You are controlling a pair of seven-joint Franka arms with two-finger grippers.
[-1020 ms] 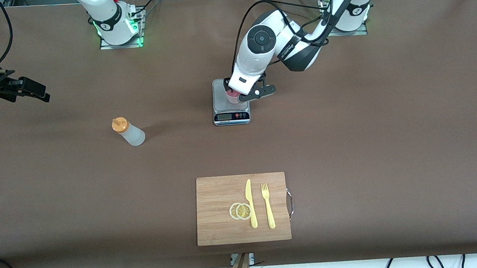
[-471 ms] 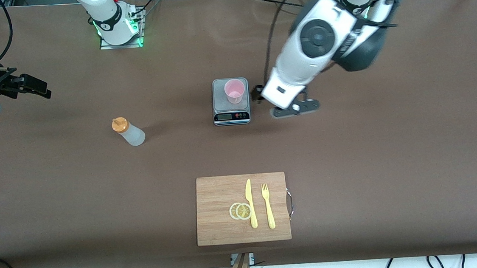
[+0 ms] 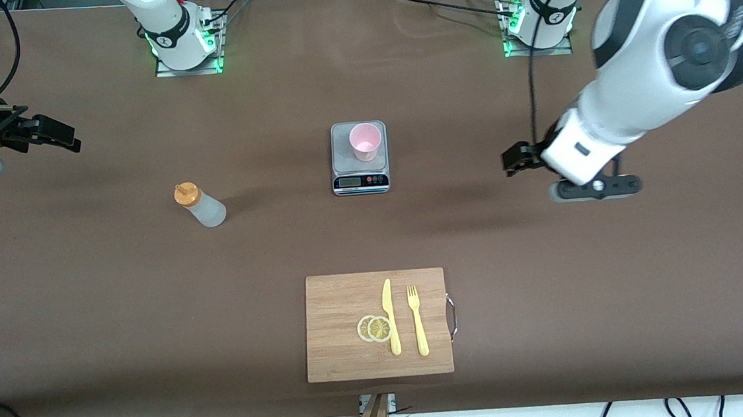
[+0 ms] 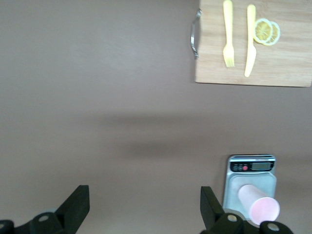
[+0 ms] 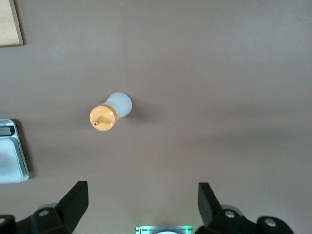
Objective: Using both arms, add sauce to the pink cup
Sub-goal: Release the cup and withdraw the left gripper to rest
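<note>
Brown table, front view: the left gripper (image 3: pixel 519 159) has swung clear of the cup (image 3: pixel 365 141), now standing alone on the scale (image 3: pixel 359 158); the right gripper (image 3: pixel 51 136) waits high, toward the right arm's end. Left wrist view: fingers spread, nothing held. Right wrist view: fingers spread, with the sauce (image 5: pixel 110 111) upright below, so I'd say sauce pickup comes next.

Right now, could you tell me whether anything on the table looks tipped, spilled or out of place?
Nothing stands out. The pale pink plastic cup stands upright on the grey kitchen scale, the whitish squeeze bottle with an orange cap stands upright, and no spill shows.
</note>
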